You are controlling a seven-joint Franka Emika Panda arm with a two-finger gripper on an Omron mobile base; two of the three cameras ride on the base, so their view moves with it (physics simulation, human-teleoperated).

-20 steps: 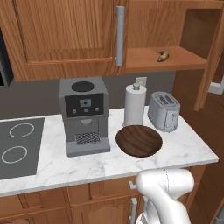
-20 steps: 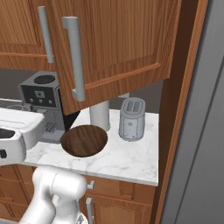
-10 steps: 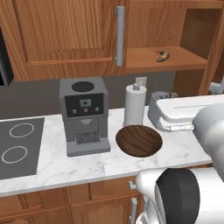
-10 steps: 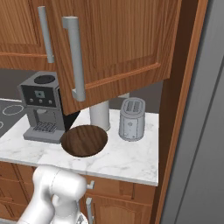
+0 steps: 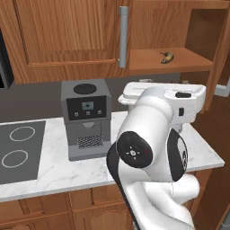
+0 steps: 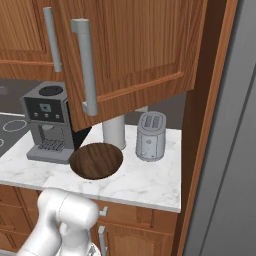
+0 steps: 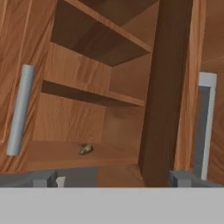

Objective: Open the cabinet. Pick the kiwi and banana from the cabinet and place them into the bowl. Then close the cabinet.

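Observation:
The cabinet has its left door shut and its right door swung open. A small banana lies on the bare lower shelf; the hand view has the banana straight ahead and some way off. My gripper is open and empty, pointed into the open compartment. My raised arm hides the bowl in the left base view. The dark wooden bowl sits empty on the counter. The kiwi is out of view.
A coffee machine stands on the marble counter beside a stove top. A paper towel roll and a toaster stand behind the bowl. The open door's grey handle hangs above the bowl.
My arm has swung up from low at the base to a raised pose in front of the left base camera, covering the bowl, roll and toaster there. The gripper stays open.

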